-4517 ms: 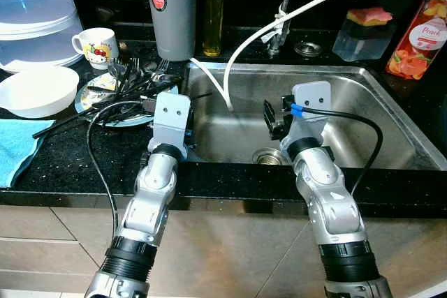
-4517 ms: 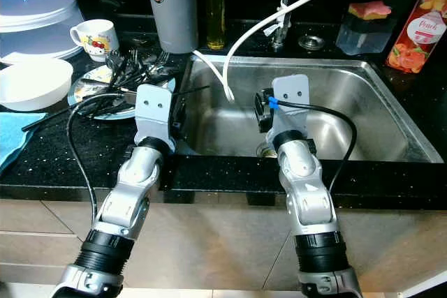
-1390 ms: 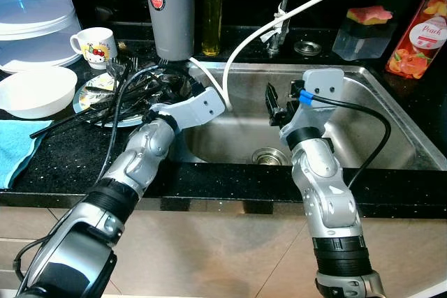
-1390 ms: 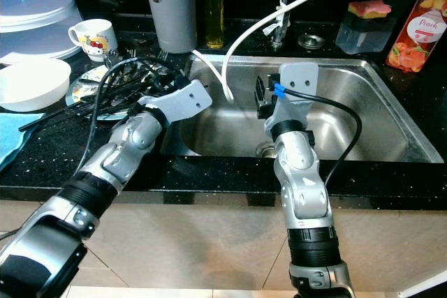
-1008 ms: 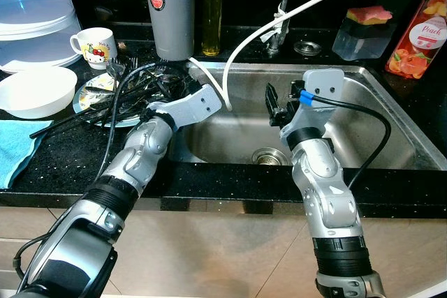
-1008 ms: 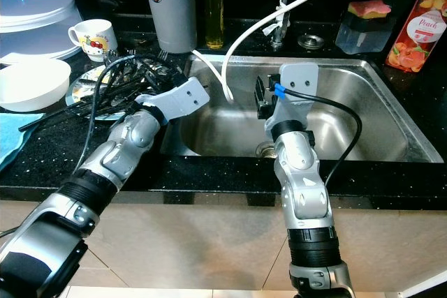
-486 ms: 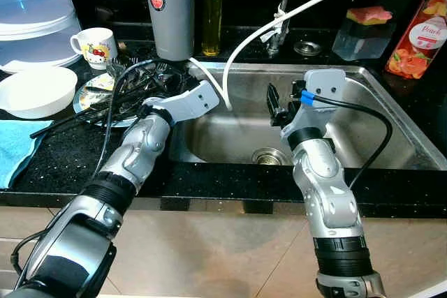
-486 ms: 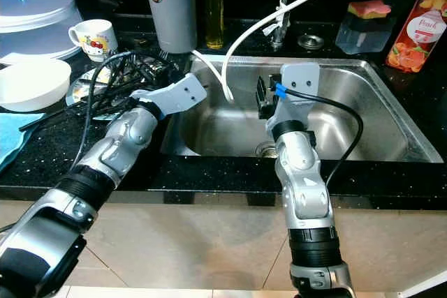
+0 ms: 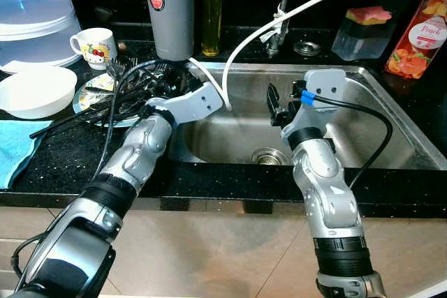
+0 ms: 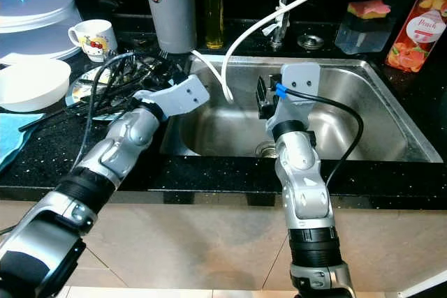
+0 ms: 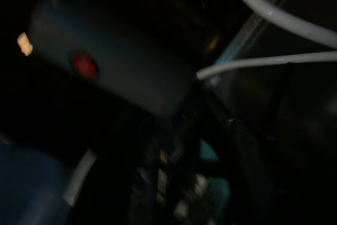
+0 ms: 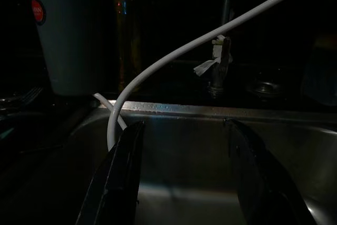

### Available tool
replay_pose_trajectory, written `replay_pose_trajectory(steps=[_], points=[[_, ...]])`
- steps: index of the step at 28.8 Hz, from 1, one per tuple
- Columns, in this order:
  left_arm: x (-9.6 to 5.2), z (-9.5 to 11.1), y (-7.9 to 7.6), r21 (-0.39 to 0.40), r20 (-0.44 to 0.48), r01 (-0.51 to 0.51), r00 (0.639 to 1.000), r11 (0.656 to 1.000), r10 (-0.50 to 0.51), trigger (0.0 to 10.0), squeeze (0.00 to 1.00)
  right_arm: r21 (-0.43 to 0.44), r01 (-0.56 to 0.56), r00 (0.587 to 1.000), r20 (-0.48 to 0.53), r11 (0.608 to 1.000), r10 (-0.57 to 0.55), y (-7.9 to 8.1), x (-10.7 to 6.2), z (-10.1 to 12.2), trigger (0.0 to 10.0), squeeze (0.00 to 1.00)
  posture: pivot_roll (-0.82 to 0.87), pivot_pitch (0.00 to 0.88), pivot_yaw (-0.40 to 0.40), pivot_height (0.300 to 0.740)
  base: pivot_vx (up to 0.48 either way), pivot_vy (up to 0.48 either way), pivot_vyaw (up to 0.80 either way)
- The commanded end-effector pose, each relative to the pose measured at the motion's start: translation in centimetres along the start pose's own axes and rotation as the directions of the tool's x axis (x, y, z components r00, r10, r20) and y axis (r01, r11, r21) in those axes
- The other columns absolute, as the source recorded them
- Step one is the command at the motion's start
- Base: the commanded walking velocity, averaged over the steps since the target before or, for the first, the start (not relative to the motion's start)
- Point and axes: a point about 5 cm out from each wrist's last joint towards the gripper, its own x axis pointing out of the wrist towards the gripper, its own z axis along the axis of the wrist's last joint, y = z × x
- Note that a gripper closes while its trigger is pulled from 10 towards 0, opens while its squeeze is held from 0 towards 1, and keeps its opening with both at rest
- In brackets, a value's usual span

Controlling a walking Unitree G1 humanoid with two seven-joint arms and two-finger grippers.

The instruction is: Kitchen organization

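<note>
A plate of dark cutlery lies on the worktop left of the sink. The left pincer reaches toward it, nearer, grip state unclear. The right pincer hangs open over the sink.

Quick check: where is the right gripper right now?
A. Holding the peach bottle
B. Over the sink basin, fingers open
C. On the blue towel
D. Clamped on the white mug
B: the right gripper hangs over the steel sink, its two fingers spread with nothing between them.
</note>
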Motion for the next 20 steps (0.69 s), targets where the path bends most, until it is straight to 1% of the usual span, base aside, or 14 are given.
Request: replay_pose_trajectory(steps=[1,2,3,4,5,6,7,8,10,12,13,14,15,20], points=[[-0.1,-0.2,0.0,-0.074,-0.032,0.001,0.999,0.997,-0.003,10.0,1.0,0.004,0.004,1.0,0.003,1.0,-0.004,-0.1,-0.2,-0.1,10.0,0.0,0.09,0.023,0.023,0.74,0.0,0.0,0.0],[-0.1,-0.1,0.0,-0.15,-0.05,-0.009,0.999,0.989,0.001,10.0,1.0,0.004,0.005,1.0,0.003,1.0,-0.005,-0.1,-0.1,-0.1,10.0,0.0,0.09,0.023,0.023,0.74,0.0,0.0,0.0],[0.1,0.5,0.2,-0.309,-0.066,-0.049,0.997,0.95,0.03,10.0,0.57,0.004,0.006,1.0,0.003,1.0,-0.006,-0.2,-0.1,-0.1,10.0,0.0,0.09,0.023,0.024,0.74,0.0,0.0,0.0],[0.1,0.5,0.2,-0.309,-0.066,-0.049,0.997,0.95,0.03,10.0,0.57,0.004,0.006,1.0,0.003,1.0,-0.006,-0.2,-0.1,-0.1,10.0,0.0,0.09,0.023,0.024,0.74,0.0,0.0,0.0],[0.1,0.8,0.3,-0.366,-0.068,-0.065,0.997,0.928,0.043,10.0,0.57,0.003,0.007,1.0,0.003,1.0,-0.007,-0.2,-0.1,-0.1,10.0,0.0,0.09,0.023,0.024,0.74,0.0,0.0,0.0],[0.1,1.1,0.4,-0.399,-0.07,-0.087,0.995,0.913,0.065,10.0,0.0,0.003,0.008,1.0,0.003,1.0,-0.008,-0.2,-0.1,-0.1,10.0,0.0,0.09,0.024,0.025,0.74,0.0,0.0,0.0],[0.1,1.1,0.4,-0.399,-0.07,-0.087,0.995,0.913,0.065,10.0,0.0,0.003,0.008,1.0,0.003,1.0,-0.008,-0.2,-0.1,-0.1,10.0,0.0,0.09,0.024,0.025,0.74,0.0,0.0,0.0],[0.0,1.9,0.3,-0.467,-0.07,-0.112,0.993,0.877,0.09,10.0,0.0,0.003,0.009,1.0,0.003,1.0,-0.009,-0.2,-0.1,-0.1,10.0,0.0,0.09,0.024,0.026,0.74,0.0,0.0,0.0],[-0.1,2.0,0.3,-0.483,-0.07,-0.116,0.993,0.868,0.094,10.0,0.0,0.003,0.009,1.0,0.003,1.0,-0.009,-0.2,-0.1,-0.1,10.0,0.0,0.09,0.024,0.026,0.74,0.0,0.0,0.0],[-0.4,2.5,-0.7,-0.579,-0.078,-0.091,0.995,0.81,0.056,10.0,0.0,0.004,0.008,1.0,0.003,1.0,-0.008,-0.2,-0.1,-0.1,10.0,0.0,0.09,0.023,0.025,0.74,0.0,0.0,0.0],[-0.4,2.5,-0.7,-0.579,-0.078,-0.091,0.995,0.81,0.056,10.0,0.0,0.004,0.008,1.0,0.003,1.0,-0.008,-0.2,-0.1,-0.1,10.0,0.0,0.09,0.023,0.025,0.74,0.0,0.0,0.0],[-0.7,2.8,-1.6,-0.648,-0.083,-0.062,0.996,0.759,0.01,10.0,0.0,0.004,0.008,1.0,0.003,1.0,-0.008,-0.2,-0.1,-0.1,10.0,0.0,0.09,0.023,0.025,0.74,0.0,0.0,0.0],[-0.8,2.9,-1.9,-0.669,-0.094,-0.065,0.996,0.741,0.002,10.0,0.0,0.004,0.007,1.0,0.003,1.0,-0.007,-0.1,-0.1,-0.1,10.0,0.0,0.09,0.023,0.025,0.74,0.0,0.0,0.0],[-0.9,2.4,-2.3,-0.688,-0.169,-0.12,0.986,0.715,0.002,10.0,0.0,0.004,0.007,1.0,0.004,1.0,-0.007,-0.1,-0.1,-0.1,10.0,0.0,0.09,0.023,0.025,0.74,0.0,0.0,0.0]])
